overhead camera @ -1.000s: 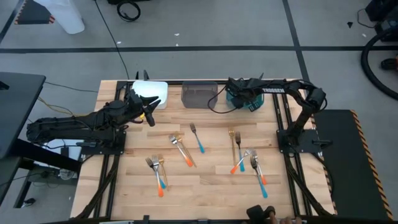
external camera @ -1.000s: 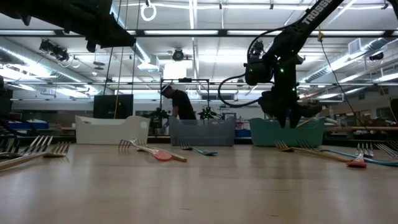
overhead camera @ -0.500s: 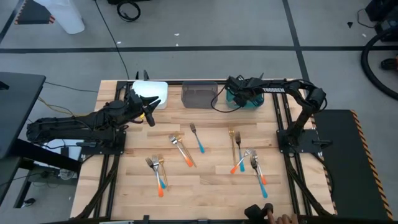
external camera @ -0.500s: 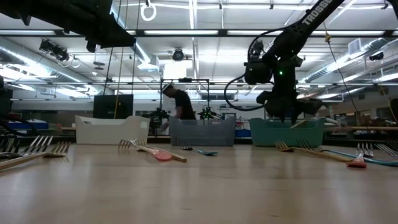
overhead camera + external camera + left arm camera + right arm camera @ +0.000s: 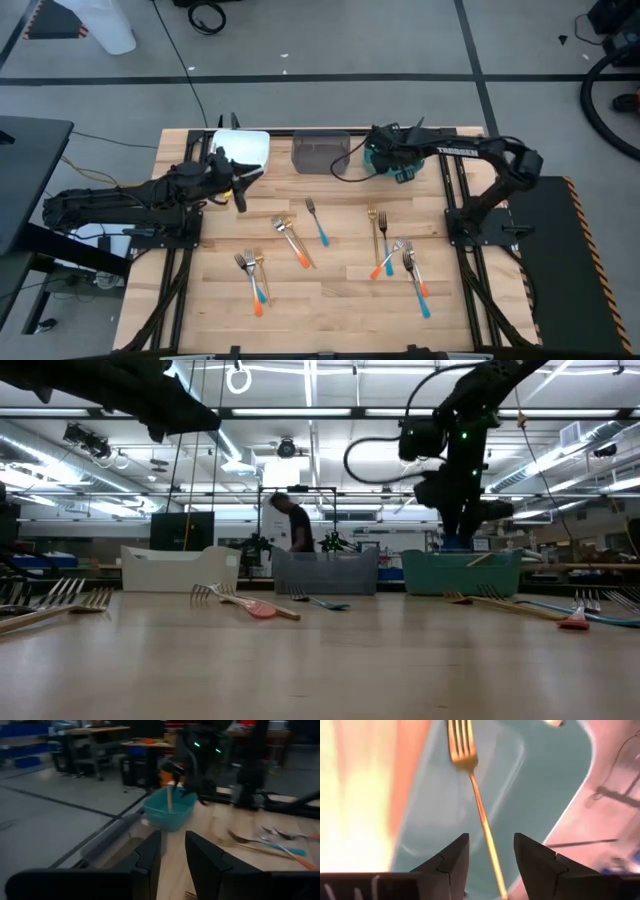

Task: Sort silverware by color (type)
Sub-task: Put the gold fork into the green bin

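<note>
A gold fork (image 5: 475, 790) lies in the teal bin (image 5: 545, 780), tines toward the bin's floor and handle slanting up over the rim (image 5: 480, 558). My right gripper (image 5: 491, 845) hangs open above that bin (image 5: 405, 172); its fingers stand to either side of the handle and clear of it. Other silverware lies loose on the table: a blue-handled fork (image 5: 317, 222), a gold and orange pair (image 5: 292, 240), a small group (image 5: 253, 275), and several more (image 5: 395, 258) at the right. My left gripper (image 5: 243, 185) hovers by the white bin (image 5: 245, 148), its fingers a narrow gap apart with nothing seen between them.
A grey bin (image 5: 320, 152) stands between the white and teal bins along the far edge. Bare wood lies in the table's middle and along the near edge. A person moves about in the room beyond the table (image 5: 297, 525).
My right gripper has risen out of the teal bin and rolled at the wrist, staying open; the gold fork has stayed in the bin. My left gripper has turned slightly at the wrist without leaving its place.
</note>
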Tool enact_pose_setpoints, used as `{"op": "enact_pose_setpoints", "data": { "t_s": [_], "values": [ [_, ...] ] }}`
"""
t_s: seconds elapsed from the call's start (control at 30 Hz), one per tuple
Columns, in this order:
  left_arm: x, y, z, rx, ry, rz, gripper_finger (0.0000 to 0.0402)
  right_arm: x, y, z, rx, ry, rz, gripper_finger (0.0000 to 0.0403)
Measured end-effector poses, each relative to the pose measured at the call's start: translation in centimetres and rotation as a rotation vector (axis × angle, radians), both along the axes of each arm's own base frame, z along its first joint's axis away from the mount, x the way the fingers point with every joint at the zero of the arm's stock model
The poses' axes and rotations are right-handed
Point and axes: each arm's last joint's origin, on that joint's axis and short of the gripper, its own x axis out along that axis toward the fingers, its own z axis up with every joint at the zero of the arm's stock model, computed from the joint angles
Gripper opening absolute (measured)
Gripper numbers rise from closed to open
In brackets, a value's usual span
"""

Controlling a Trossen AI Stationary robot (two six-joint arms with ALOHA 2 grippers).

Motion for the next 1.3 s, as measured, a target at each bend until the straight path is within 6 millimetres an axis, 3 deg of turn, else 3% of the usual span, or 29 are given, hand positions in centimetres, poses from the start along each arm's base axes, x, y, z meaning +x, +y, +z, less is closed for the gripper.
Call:
{"op": "enact_pose_setpoints", "data": {
  "t_s": [0.27, 0.5, 0.87, 1.3],
  "values": [
    [0.0, 0.0, 0.2, -0.025, -0.037, 0.001, 0.0096, -0.4, 2.8, 3.3, 0.020, -0.362, -0.256, 0.0135],
    [0.1, -0.5, 0.4, -0.036, -0.057, -0.028, 0.0096, -0.1, 5.6, 5.0, 0.219, -0.626, -0.392, 0.0114],
    [0.2, -1.2, 0.4, -0.019, -0.061, -0.006, 0.0095, 2.6, 11.4, 2.8, 0.295, -0.589, -0.413, 0.0094],
    [0.3, -1.8, 0.7, -0.026, -0.094, -0.041, 0.0095, 2.5, 13.9, 1.9, 0.458, -0.508, -0.515, 0.0094]
  ]
}}
